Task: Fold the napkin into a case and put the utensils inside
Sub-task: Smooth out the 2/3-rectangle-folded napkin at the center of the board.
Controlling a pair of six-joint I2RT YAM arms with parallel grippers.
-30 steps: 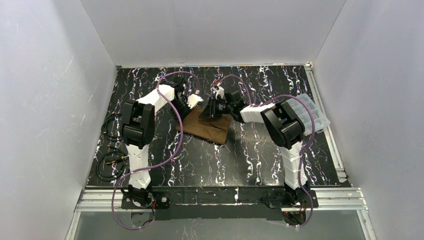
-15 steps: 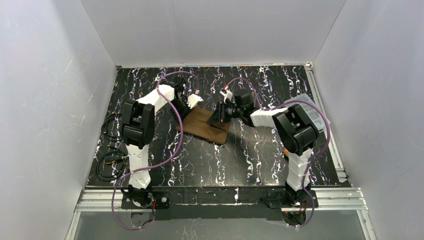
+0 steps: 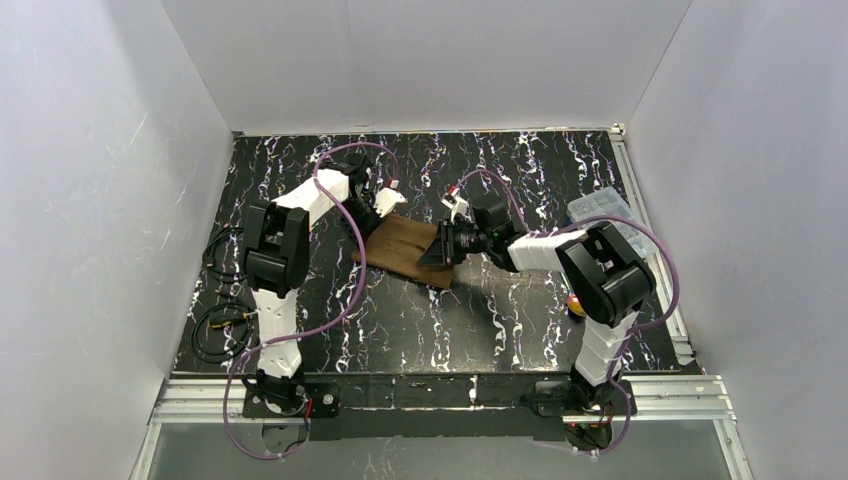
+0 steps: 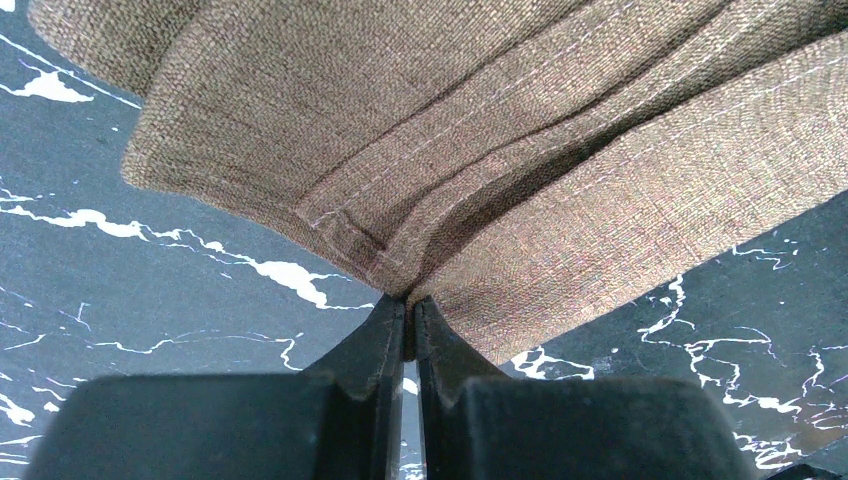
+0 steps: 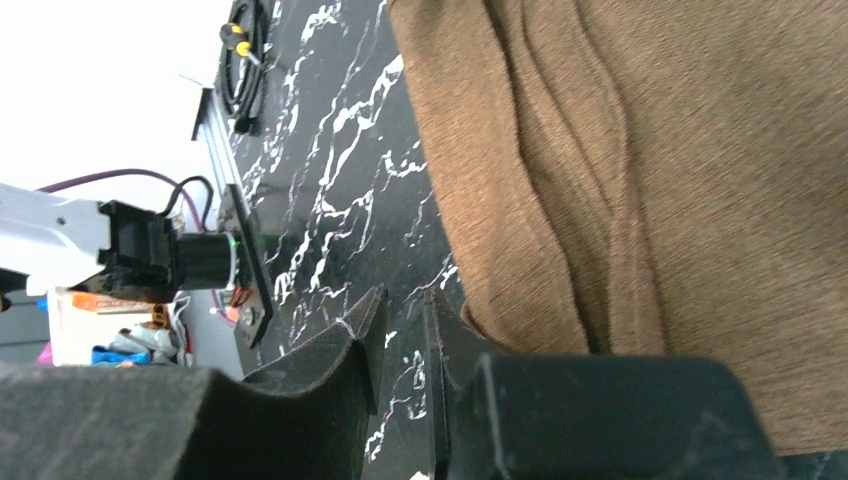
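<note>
Your left claw [image 4: 408, 300] pinches the far-left hem of the folded napkin [image 3: 400, 246] on the tabletop [image 3: 450, 330], while your right claw [image 5: 404, 300], slightly parted and empty, hides its right edge from above.

The napkin [image 4: 520, 150] is a matte brown weave, flecked lighter and darker, with pale stitch lines along its hems. The tabletop [image 3: 420, 320] is black, streaked with white marble-like veins that take a faint violet tint in the overhead view. The left pincer [image 4: 408, 305] and the right pincer [image 5: 402, 320] are plain black. The left arm [image 3: 320, 192] and right arm [image 3: 535, 249] wear white shells with black joints, trailed by purple cables [image 3: 358, 146]. The walls [image 3: 100, 200] are pale grey-white. The compartment box [image 3: 600, 212] is clear. A small spot [image 3: 575, 306] beside the right arm looks yellow and red, though it is too small to be sure.
</note>
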